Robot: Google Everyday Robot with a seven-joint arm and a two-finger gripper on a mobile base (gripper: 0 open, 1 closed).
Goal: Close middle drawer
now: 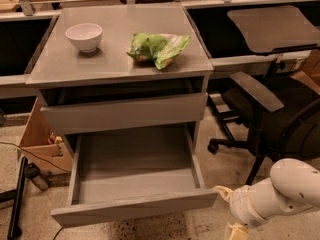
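Low at the right edge of the view, the claw (231,213) sits at the end of a rounded white arm (280,191), level with the front right corner of the middle drawer (135,176) and just beside it. Whether it touches that corner cannot be told, but it is open, and nothing can be seen in its hold. The middle drawer is pulled far out of the grey table (55,66) towards the camera, with its flat grey floor bare and its low front panel nearest the viewer. Above it, the drawer with the taller front panel (125,114) sits pushed in under the tabletop. On the table stand a small white bowl (84,36), near the left rear, and a crumpled green bag (159,46) (something orange shows at its lower edge) to the bowl's right, the two apart. A black office chair (280,119) stands to the right of the table, behind the arm. A cardboard box (40,144) sits on the floor at the table's left side, with a dark bottle (35,176) standing just in front of it.
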